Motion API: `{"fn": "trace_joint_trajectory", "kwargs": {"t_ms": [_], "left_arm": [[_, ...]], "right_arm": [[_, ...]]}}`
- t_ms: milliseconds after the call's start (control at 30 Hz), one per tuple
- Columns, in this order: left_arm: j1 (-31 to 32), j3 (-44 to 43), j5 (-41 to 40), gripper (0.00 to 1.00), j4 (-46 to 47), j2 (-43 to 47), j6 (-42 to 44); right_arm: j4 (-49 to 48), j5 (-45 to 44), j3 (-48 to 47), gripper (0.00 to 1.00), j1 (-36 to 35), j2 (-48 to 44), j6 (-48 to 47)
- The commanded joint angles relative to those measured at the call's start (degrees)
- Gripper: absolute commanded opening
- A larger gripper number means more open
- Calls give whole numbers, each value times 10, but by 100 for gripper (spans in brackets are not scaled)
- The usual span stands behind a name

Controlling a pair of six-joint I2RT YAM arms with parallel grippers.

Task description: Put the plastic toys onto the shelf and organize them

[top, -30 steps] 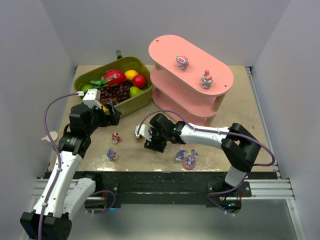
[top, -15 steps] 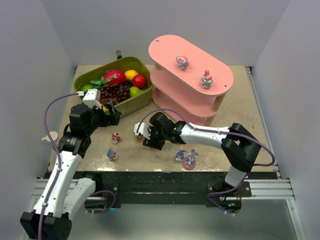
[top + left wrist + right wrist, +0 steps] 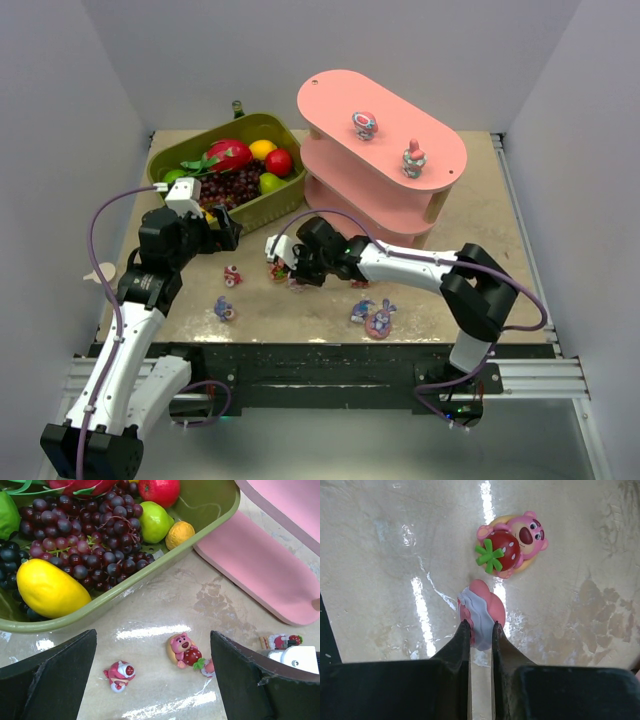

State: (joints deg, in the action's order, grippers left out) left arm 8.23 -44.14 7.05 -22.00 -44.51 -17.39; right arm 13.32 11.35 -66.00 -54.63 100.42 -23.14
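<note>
While the left hand (image 3: pixel 152 645) hangs wide open and empty at 6 o'clock of the green basket (image 3: pixel 150 575), the right hand (image 3: pixel 480 629) pinches a pink-and-white toy (image 3: pixel 482 611) lying on the surface (image 3: pixel 380 580). A pink bear toy (image 3: pixel 515 540) sits at its 10 o'clock, and the shelf (image 3: pixel 380 150) stands farther right.

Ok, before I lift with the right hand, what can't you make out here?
- Right wrist: the right hand's fingertips cover the pink-and-white toy's base, hiding grip depth.
- Top view: the shelf's top board hides most of the lower tiers.
- Left wrist: the toy at the right edge is too small to identify.
</note>
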Motion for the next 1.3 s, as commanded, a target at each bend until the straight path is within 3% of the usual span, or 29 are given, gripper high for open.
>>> {"fn": "trace_joint_trajectory", "kwargs": {"t_ms": [0, 267, 500, 833, 1000, 1167, 1267], "left_arm": [[-6, 4, 1, 100, 11, 2, 2], [-6, 3, 3, 99, 11, 0, 0], [-6, 3, 4, 99, 10, 0, 0], [-6, 5, 9, 100, 11, -4, -3], [-6, 4, 9, 99, 13, -5, -3], [-6, -1, 32, 99, 24, -2, 3], [-6, 2, 101, 99, 53, 12, 20]], "right_arm": [[38, -6, -20, 0, 1, -14, 19], [137, -75, -79, 0, 1, -68, 49], [229, -145, -205, 0, 1, -91, 100], [391, -264, -490, 0, 1, -4, 128], [428, -316, -631, 0, 1, 53, 118], [433, -324, -684, 0, 1, 70, 114], [437, -300, -679, 0, 1, 61, 115]]}}
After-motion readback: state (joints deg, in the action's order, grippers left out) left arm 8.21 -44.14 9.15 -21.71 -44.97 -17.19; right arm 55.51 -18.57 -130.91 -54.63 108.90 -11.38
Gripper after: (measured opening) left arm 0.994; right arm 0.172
